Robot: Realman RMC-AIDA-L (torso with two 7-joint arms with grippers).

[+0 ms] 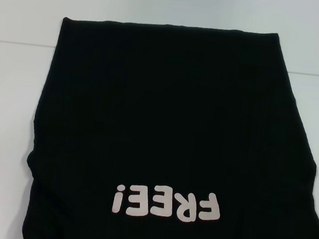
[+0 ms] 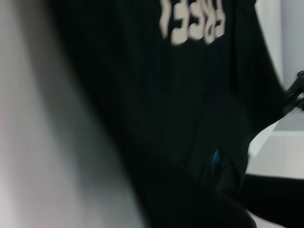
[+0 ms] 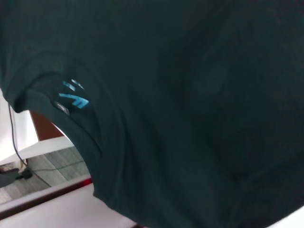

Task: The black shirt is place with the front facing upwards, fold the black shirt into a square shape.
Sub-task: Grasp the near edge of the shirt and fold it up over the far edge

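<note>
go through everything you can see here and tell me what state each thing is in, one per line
black shirt: spread on the table, front up, far edge straight, near part runs out of the head view
FREE! lettering: facing up, upside down in the head view
blue neck tag: showing inside the collar
table: white, partly covered by the shirt
left gripper: not in view
right gripper: not in view

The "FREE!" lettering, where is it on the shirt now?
In the head view the "FREE!" lettering reads upside down on the near part of the black shirt, which lies on the white table.
</note>
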